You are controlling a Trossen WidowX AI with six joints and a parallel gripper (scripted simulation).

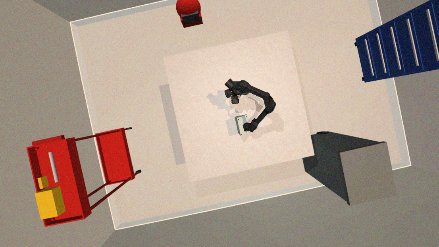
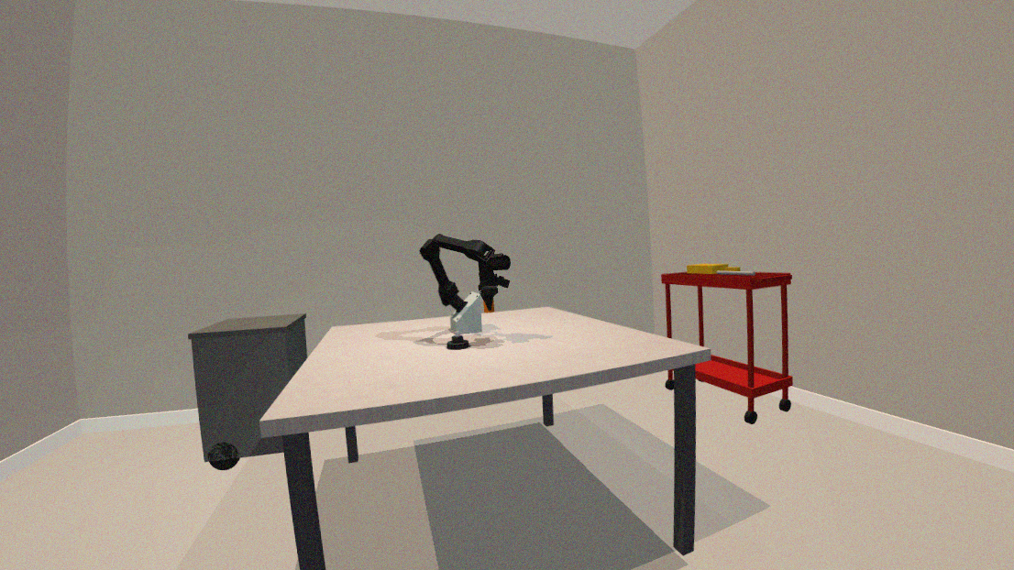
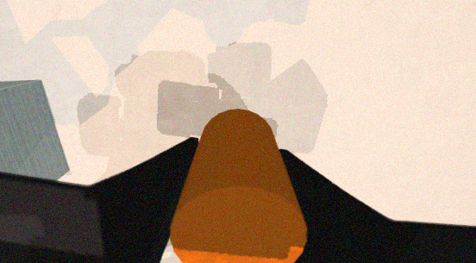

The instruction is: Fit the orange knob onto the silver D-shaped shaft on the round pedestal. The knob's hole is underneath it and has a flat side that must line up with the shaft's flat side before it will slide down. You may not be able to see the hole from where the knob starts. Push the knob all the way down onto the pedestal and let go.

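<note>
The orange knob is held upright between the fingers of my gripper, which is shut on it. In the exterior view it hangs well above the table, beyond and to the right of the round pedestal. The pedestal is dark and low and stands on the table, with a short shaft on top too small to make out its flat side. The arm hides the pedestal in the top view, and it is out of the wrist view. The knob's underside and hole are hidden.
The arm's pale grey-green base block stands on the table. Shadows of the arm lie under the knob. A red cart and a dark grey cabinet stand off the table.
</note>
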